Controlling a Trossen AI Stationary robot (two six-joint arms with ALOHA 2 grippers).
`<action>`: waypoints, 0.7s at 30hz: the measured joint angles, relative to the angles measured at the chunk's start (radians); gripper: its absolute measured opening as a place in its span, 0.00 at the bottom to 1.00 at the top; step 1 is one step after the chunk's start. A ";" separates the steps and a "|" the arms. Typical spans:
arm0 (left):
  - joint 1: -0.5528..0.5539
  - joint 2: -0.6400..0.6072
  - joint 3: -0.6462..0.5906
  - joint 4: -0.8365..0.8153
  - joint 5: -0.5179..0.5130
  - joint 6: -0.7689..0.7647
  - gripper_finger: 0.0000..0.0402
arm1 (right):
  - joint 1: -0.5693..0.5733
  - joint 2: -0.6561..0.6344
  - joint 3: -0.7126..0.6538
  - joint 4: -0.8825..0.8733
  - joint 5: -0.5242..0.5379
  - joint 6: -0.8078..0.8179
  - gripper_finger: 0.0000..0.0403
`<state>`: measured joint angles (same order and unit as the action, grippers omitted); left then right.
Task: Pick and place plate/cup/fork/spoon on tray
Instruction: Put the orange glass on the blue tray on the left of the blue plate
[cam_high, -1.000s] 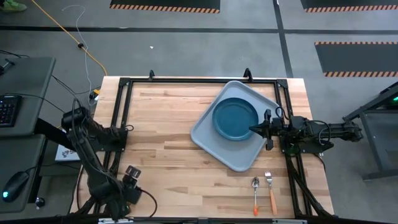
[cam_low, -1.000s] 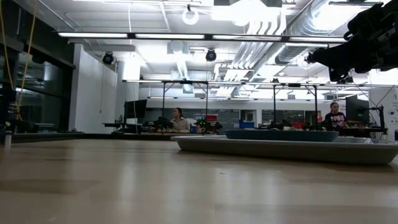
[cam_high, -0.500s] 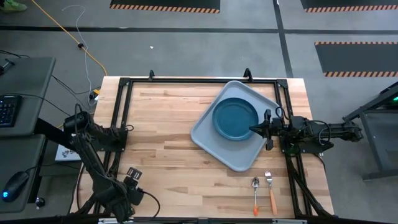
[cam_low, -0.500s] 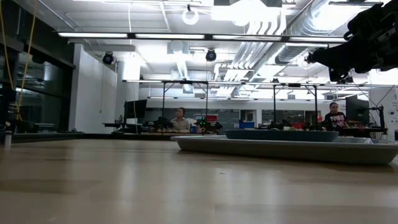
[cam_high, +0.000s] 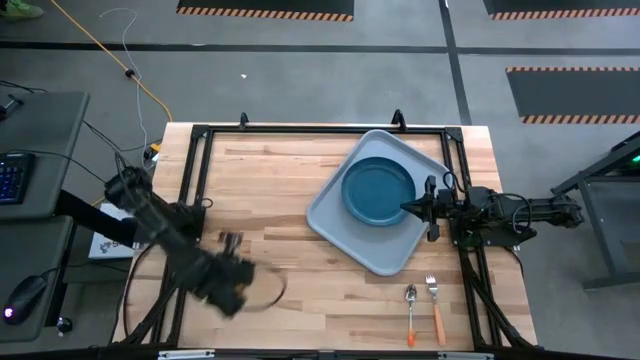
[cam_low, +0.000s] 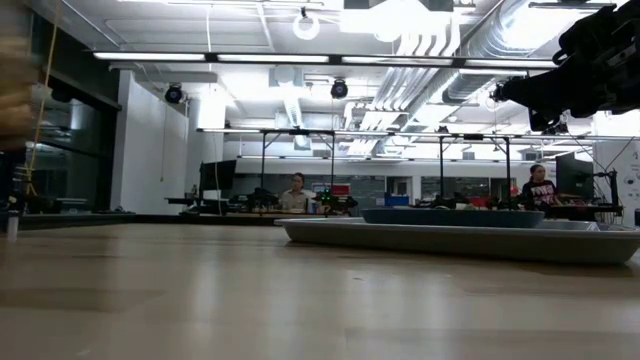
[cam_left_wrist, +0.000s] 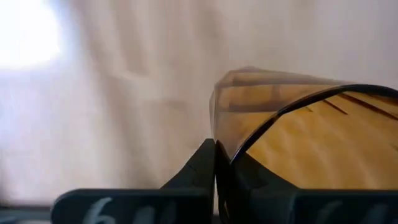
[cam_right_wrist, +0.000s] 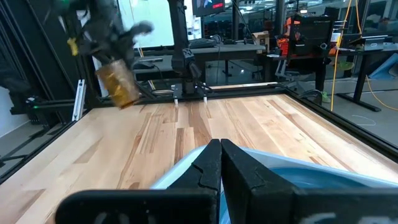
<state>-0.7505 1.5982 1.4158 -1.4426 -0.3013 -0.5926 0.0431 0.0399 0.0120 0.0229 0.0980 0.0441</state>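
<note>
The amber cup (cam_right_wrist: 118, 84) hangs above the table's left half, and my left gripper (cam_left_wrist: 216, 171) is shut on it. In the high view my left gripper (cam_high: 230, 278) is blurred. The teal plate (cam_high: 376, 190) lies flat in the grey-blue tray (cam_high: 345, 228) at the far right. The spoon (cam_high: 411, 310) and the fork (cam_high: 435, 306), both orange-handled, lie side by side on the wood near the right front edge. My right gripper (cam_high: 405, 208) is shut, holds nothing, and hovers over the tray's right rim. My left gripper pinches the cup's side wall at the rim (cam_left_wrist: 217, 130), one finger (cam_left_wrist: 245, 177) inside the cup and the other (cam_left_wrist: 198, 169) outside. The fingers come from above. The cup hangs below them, a little tilted and lifted clear of the table.
A black metal frame (cam_high: 300, 130) runs round the table's edges. Bare wood (cam_high: 270, 200) spreads between the left arm and the tray. In the low view, people sit at desks (cam_low: 295, 190) in the room far behind the table.
My left arm has swung quickly from the table's near left corner toward its middle and shows blurred now. The cup has gone with it and hangs clear of the wood. My right arm has kept still.
</note>
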 joint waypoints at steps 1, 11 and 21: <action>0.059 -0.003 0.028 -0.001 -0.042 0.051 0.01 | 0.000 0.000 0.000 0.000 0.000 0.000 0.00; 0.621 0.127 0.304 0.307 0.030 0.634 0.00 | 0.000 0.000 0.000 0.000 0.000 0.000 0.00; 0.837 0.355 0.406 0.348 0.185 0.621 0.00 | 0.000 0.000 0.000 0.000 0.000 0.000 0.00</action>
<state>0.0868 1.9531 1.8217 -1.0950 -0.1166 0.0280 0.0431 0.0399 0.0123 0.0229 0.0980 0.0441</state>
